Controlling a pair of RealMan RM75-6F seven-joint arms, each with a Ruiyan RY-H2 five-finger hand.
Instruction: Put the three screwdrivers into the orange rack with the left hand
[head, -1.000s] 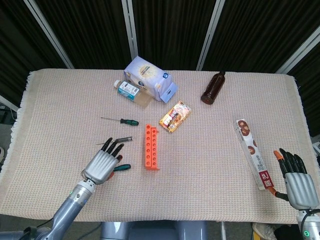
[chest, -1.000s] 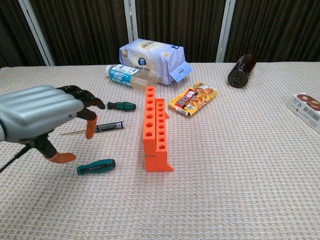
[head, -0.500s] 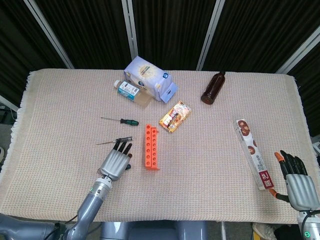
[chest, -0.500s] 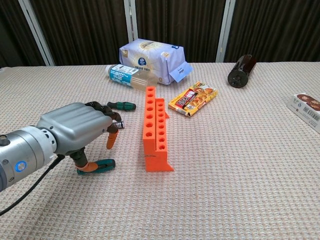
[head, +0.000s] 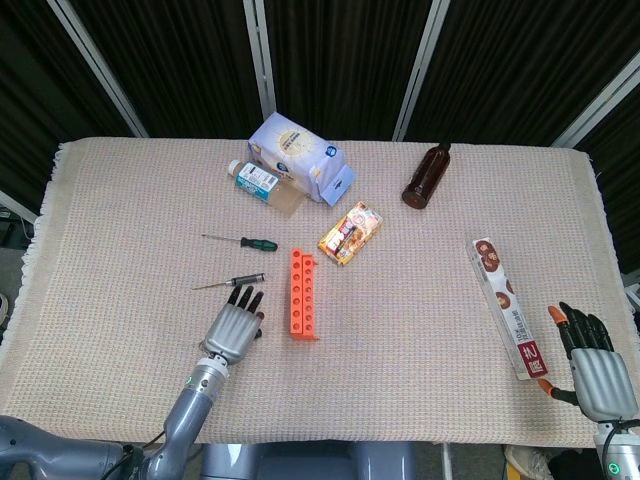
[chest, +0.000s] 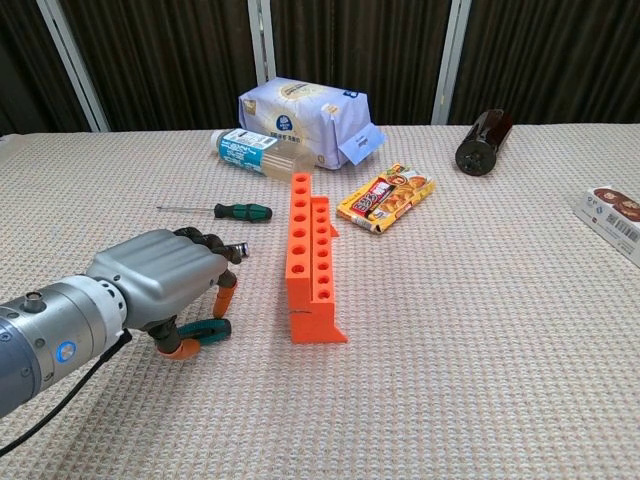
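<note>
Left hand (chest: 165, 290), lower left of the chest view: palm down over the teal-handled screwdriver (chest: 207, 330), thumb tip beside the handle's near end, fingers curled over it; whether they actually grip it cannot be told; the handle lies on the cloth. Right hand (head: 597, 365), lower right corner of the head view: fingers apart, holding nothing, at the table's near edge. Orange rack (chest: 309, 262), centre of the frame just right of the left hand: upright, its rows of holes all vacant. Black-handled screwdriver (head: 236, 282), left of the rack, just beyond the left hand's fingertips; lying flat. Green-handled screwdriver (chest: 226, 210), further back and left of the rack's far end; lying flat. Long biscuit box (head: 507, 305), right side, ahead of the right hand. Snack packet (chest: 386, 197), right of the rack's far end. Plastic bottle (chest: 258, 152) lying against the pale blue bag (chest: 302, 119), upper centre. Brown bottle (head: 425, 176), upper right; on its side.
</note>
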